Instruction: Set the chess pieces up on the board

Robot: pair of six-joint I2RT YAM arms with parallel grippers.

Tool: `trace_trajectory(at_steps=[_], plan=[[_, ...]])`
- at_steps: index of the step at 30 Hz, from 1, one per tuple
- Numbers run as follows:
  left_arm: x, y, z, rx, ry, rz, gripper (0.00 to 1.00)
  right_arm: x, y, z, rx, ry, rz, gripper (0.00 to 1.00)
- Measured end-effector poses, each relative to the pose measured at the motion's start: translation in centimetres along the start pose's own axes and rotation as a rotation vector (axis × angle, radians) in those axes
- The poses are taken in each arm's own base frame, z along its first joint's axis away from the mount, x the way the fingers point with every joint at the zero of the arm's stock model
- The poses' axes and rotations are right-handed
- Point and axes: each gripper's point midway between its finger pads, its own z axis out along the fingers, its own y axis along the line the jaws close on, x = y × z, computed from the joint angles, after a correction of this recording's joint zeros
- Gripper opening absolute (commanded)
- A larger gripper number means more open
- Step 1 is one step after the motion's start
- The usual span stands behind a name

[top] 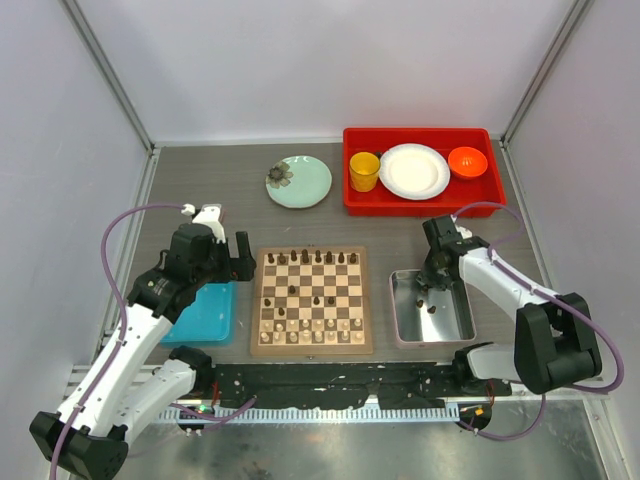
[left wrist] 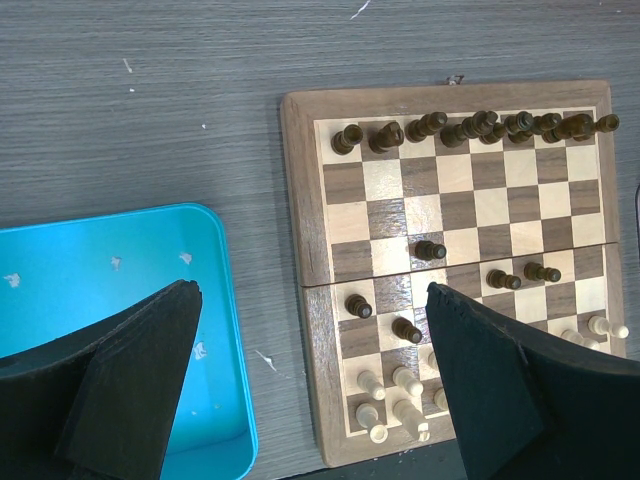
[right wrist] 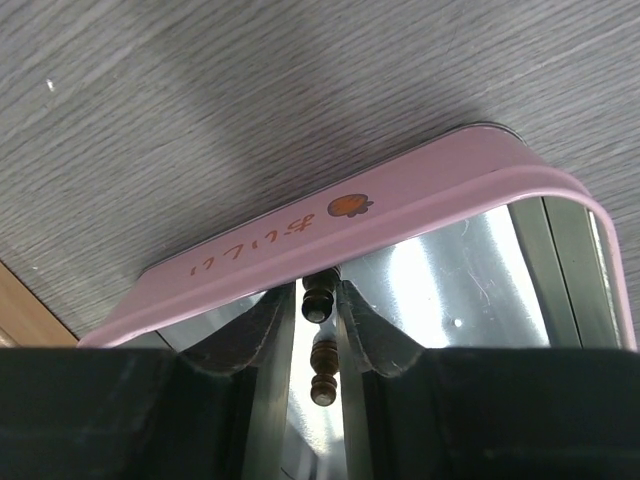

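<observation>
The board (top: 311,349) lies between the arms. Dark chess pieces (top: 318,258) line its far row, a few stand mid-board, and cream pieces (top: 312,330) fill the near rows. In the left wrist view the board (left wrist: 300,200) shows the same dark row (left wrist: 470,127) and cream men (left wrist: 405,380). My left gripper (top: 225,262) (left wrist: 312,290) hangs open, straddling the board's left edge and holding nothing. My right gripper (top: 428,290) (right wrist: 317,292) is down inside the metal tray (top: 405,310), shut on a dark chess piece (right wrist: 317,300) by the tray's pink wall (right wrist: 300,245).
Two more dark pieces lie in the metal tray. A blue tray (top: 205,315) (left wrist: 120,270) sits left of the board. At the back stand a green plate (top: 298,182) and a red bin (top: 350,200) holding a yellow cup (top: 364,171), white plate (top: 414,171) and orange bowl (top: 467,161).
</observation>
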Motion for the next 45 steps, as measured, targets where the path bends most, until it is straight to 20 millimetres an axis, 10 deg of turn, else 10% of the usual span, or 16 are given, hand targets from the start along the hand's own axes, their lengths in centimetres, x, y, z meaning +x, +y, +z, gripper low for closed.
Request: trace_trajectory(at_steps=[16, 27, 34, 40, 45], plan=[[0.0, 0.0, 0.0, 0.0, 0.0, 0.0, 1.0, 0.6, -0.8, -0.6, 0.025, 0.023, -0.012, 0.06], [0.0, 0.0, 0.0, 0.001, 0.0, 0.0, 1.0, -4.7, 1.8, -8.4, -0.1, -0.127, 0.0, 0.04], [0.0, 0.0, 0.0, 0.001, 0.0, 0.0, 1.0, -5.2, 6.7, -10.4, -0.208, -0.128, -0.098, 0.04], [-0.1, -0.1, 0.0, 0.002, -0.003, 0.0, 1.0, -1.4, 15.5, -9.4, -0.281, -0.073, -0.329, 0.04], [-0.1, -0.1, 0.0, 0.005, -0.005, 0.0, 1.0, 2.0, 18.1, -7.2, -0.265, -0.014, -0.441, 0.04]])
